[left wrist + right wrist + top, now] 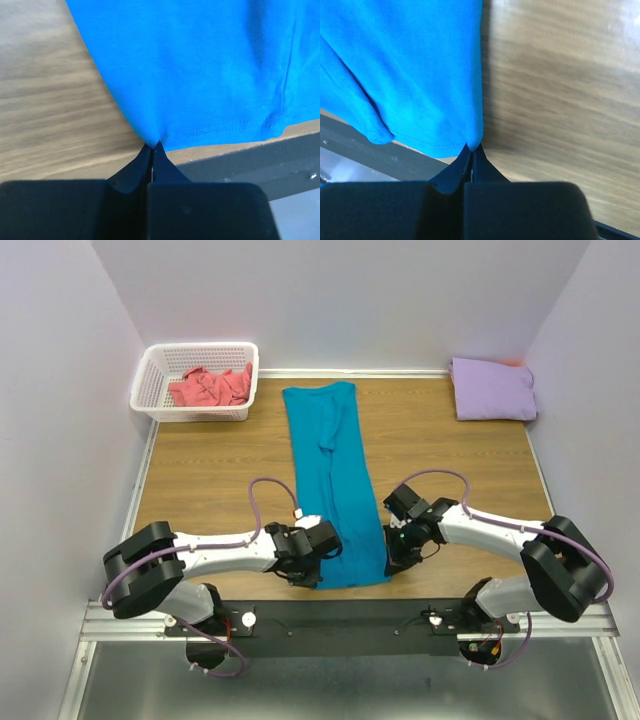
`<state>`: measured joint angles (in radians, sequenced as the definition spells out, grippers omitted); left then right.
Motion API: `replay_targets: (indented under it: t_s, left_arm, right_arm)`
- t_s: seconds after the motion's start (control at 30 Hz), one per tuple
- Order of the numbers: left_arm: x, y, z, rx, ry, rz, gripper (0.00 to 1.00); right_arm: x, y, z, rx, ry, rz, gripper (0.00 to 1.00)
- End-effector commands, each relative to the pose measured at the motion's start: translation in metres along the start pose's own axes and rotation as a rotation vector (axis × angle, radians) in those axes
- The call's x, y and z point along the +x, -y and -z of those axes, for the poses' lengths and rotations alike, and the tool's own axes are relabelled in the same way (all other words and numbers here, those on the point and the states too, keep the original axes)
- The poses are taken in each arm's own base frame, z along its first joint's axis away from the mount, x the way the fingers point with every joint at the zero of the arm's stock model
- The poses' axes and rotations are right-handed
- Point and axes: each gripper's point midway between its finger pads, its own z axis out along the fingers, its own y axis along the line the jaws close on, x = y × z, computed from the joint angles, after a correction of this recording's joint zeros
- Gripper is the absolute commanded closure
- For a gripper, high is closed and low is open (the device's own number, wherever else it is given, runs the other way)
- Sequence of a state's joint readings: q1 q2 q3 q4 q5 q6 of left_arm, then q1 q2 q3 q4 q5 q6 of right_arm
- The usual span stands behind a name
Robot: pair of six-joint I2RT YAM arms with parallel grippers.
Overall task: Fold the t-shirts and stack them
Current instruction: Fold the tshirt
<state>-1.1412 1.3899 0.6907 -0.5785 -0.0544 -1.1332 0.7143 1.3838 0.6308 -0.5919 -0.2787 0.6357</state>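
Plain pale walls [400,300] close the scene in on three sides. Between them lies a rectangular wood-grain table [450,470], brown with lengthwise streaks. A black mounting rail [350,625] runs along its near edge, with the two white-and-black arms bolted to it.

Down the middle of the table lies the teal-blue cloth t-shirt [335,470], folded lengthwise into a long narrow strip and lying flat. Its long axis runs from the near edge towards the back wall, with the near end leaning slightly to the right. The stitched hem points at the arms and reaches the table's near edge. The narrower end points away, stopping short of the back wall.

At the far left corner sits a white plastic lattice basket [150,390]. A crumpled coral-pink cloth t-shirt [210,388] lies inside it. At the far right corner, well apart from the basket, a pale lavender cloth t-shirt [490,390] lies folded into a neat rectangle against the right wall.

The left claw [153,149] has its black fingers pressed together, pinching the near left corner of the teal-blue hem just above the wood. The right claw [471,149] is likewise clamped, on the near right corner of the same hem, and the cloth rises straight from its tips.
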Motion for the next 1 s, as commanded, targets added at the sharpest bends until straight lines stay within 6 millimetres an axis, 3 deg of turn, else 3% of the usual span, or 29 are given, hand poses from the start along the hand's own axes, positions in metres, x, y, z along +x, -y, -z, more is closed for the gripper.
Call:
replay_targets:
  t_s: [0.0, 0.13, 0.2, 0.27, 0.3, 0.33, 0.43, 0.47, 0.5, 0.57, 0.6, 0.83, 0.97]
  left_arm:
    - [0.031, -0.018, 0.003, -0.084, -0.090, -0.012, 1.00]
    - [0.071, 0.000, 0.027, -0.022, -0.192, -0.072, 1.00]
    - [0.078, 0.006, 0.032, 0.001, -0.216, -0.081, 1.00]
    - [0.075, 0.017, 0.039, 0.062, -0.201, -0.088, 1.00]
    - [0.066, 0.020, 0.041, 0.077, -0.176, -0.078, 1.00]
    - [0.042, 0.023, 0.046, 0.104, -0.123, -0.059, 1.00]
    - [-0.003, 0.027, 0.060, 0.147, -0.014, -0.028, 1.00]
    - [-0.023, 0.031, 0.071, 0.173, 0.046, -0.014, 1.00]
    - [-0.049, 0.022, 0.073, 0.157, 0.115, -0.011, 1.00]
    - [-0.080, 0.018, 0.080, 0.158, 0.192, -0.004, 1.00]
    - [-0.098, 0.010, 0.081, 0.143, 0.231, -0.014, 1.00]
    - [-0.177, -0.015, 0.072, 0.060, 0.413, -0.030, 1.00]
    - [-0.208, -0.027, 0.073, 0.025, 0.492, -0.032, 1.00]
  right_arm:
    - [0.021, 0.003, 0.004, -0.020, -0.049, 0.007, 1.00]
    - [0.050, -0.002, 0.022, -0.072, -0.163, 0.000, 1.00]
    - [0.051, -0.005, 0.031, -0.082, -0.150, 0.018, 1.00]
    - [0.036, -0.014, 0.043, -0.079, -0.102, 0.036, 0.99]
    - [0.026, -0.018, 0.048, -0.074, -0.075, 0.049, 0.99]
    - [0.007, -0.025, 0.056, -0.048, -0.021, 0.063, 1.00]
    - [-0.029, -0.035, 0.067, -0.017, 0.067, 0.091, 0.99]
    - [-0.052, -0.042, 0.074, -0.005, 0.118, 0.099, 0.99]
    - [-0.065, -0.042, 0.078, 0.001, 0.141, 0.106, 0.99]
    - [-0.087, -0.046, 0.079, 0.020, 0.158, 0.114, 0.99]
    - [-0.107, -0.053, 0.089, 0.012, 0.203, 0.130, 0.99]
    - [-0.177, -0.046, 0.098, 0.058, 0.306, 0.136, 1.00]
    - [-0.203, -0.049, 0.098, 0.053, 0.339, 0.166, 1.00]
